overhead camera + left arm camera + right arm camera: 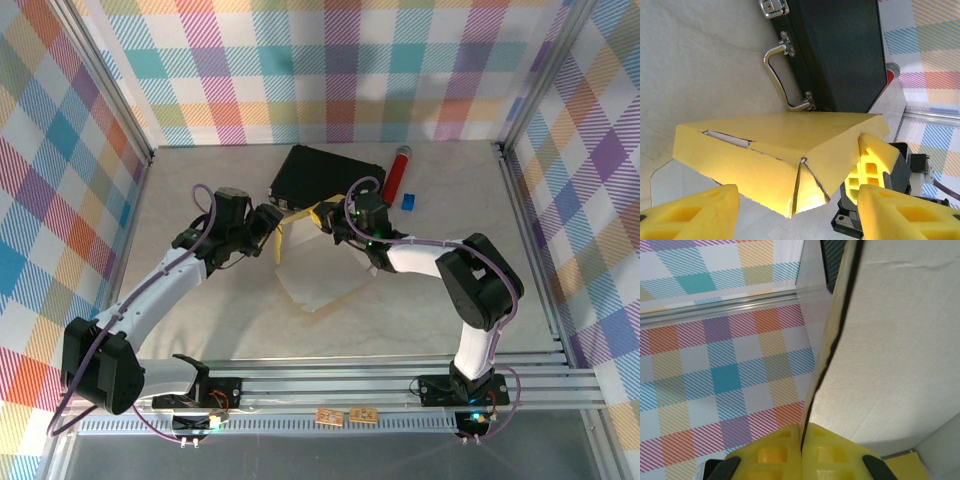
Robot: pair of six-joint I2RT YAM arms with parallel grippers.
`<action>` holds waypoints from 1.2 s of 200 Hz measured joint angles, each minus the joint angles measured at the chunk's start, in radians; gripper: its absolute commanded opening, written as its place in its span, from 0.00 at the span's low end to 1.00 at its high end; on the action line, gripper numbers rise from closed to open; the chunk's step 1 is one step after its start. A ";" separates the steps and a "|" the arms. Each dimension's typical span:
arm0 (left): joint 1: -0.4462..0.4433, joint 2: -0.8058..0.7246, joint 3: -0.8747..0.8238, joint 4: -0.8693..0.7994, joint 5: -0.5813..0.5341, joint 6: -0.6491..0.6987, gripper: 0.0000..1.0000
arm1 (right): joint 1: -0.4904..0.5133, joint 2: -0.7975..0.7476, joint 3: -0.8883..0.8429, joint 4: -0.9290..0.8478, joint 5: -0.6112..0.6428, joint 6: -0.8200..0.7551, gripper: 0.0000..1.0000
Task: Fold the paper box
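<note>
Top view, left to right.

- Left gripper (268,224), centre-left: jaws part open with nothing in them, pointed at the raised left flap of the paper box (312,272).
- Box: mid-frame, whitish face up, yellow at the edges, just below the black case (325,175).
- Right gripper (337,224), right of centre: pinched tight on the box's upper edge.

Step in hand, as I read it: the left takes the raised panel while the right anchors.
- Grip the panel clear of the crease.
- Don't let the right pinch slip.
- Bend along the score, not across it. Thin card likely buckles.

Left wrist view adds what the overhead lacks: the yellow outer face, a slot (727,137) cut in it, and the case's handle (782,75). Right wrist view shows the pads (770,455) meeting on the sheet's edge.
</note>
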State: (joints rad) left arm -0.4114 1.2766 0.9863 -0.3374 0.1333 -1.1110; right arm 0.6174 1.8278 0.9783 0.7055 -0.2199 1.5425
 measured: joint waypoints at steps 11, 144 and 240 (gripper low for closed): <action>0.000 0.003 -0.011 0.006 0.002 -0.003 0.56 | 0.003 0.007 -0.002 0.011 0.000 -0.007 0.00; 0.000 0.006 -0.143 0.116 0.016 -0.061 0.30 | 0.027 0.027 -0.056 0.085 -0.002 -0.034 0.00; -0.031 -0.025 -0.195 0.175 0.001 -0.071 0.22 | 0.031 0.034 -0.129 0.222 -0.008 -0.070 0.00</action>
State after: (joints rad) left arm -0.4427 1.2514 0.7918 -0.1619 0.1341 -1.1820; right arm 0.6483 1.8614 0.8494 0.9276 -0.2276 1.4723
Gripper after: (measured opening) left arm 0.223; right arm 0.065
